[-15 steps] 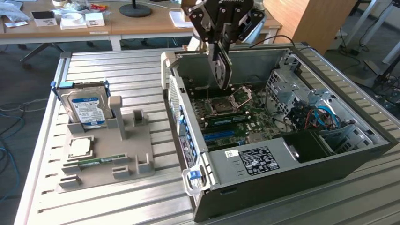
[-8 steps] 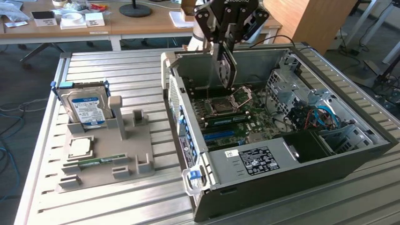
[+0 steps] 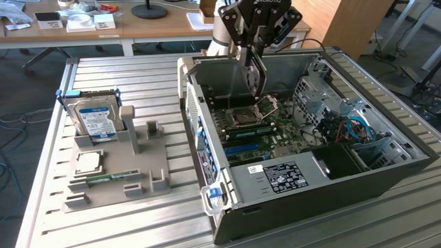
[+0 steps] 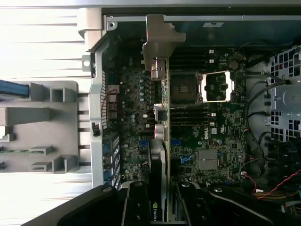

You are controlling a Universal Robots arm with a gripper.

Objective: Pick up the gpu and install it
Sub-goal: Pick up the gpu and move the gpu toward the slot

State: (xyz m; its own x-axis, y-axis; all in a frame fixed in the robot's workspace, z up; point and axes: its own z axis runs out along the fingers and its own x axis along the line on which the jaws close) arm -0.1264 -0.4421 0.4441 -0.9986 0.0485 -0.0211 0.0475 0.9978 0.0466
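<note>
Nearest my wrist camera, the gripper (image 4: 162, 209) has its black fingers (image 4: 136, 207) closed narrow against both faces of the gpu (image 4: 159, 160). I see the card edge-on, with a green logo on its black shroud and its silver end bracket (image 4: 160, 40) at the end away from the fingers. Below it lies the motherboard (image 4: 211, 132), and the card runs just beside the CPU socket (image 4: 186, 87). In the exterior view the gripper (image 3: 253, 49) hangs over the open computer case (image 3: 331, 191) and holds the gpu (image 3: 255, 77) upright, its broad fan side facing me. The card's lower end is about level with the case opening, high above the motherboard (image 3: 265, 132) and the CPU socket (image 3: 245, 118), whose metal lid stands open. The card does not touch the board. The case lies on its side on the slatted metal desk (image 3: 138, 227), toward the exterior view's right, with a labelled power supply (image 3: 282, 178) at its near end and blue cables (image 3: 355, 129) further right. On the exterior view's left, well apart from the case, a grey holder (image 3: 138, 175) sits on the desk. It carries a blue-labelled hard drive (image 3: 96, 121) standing upright at its far end, a square silver chip (image 3: 88, 163) lying flat nearer me, and a green memory stick (image 3: 103, 179) lying just beside that chip.
</note>
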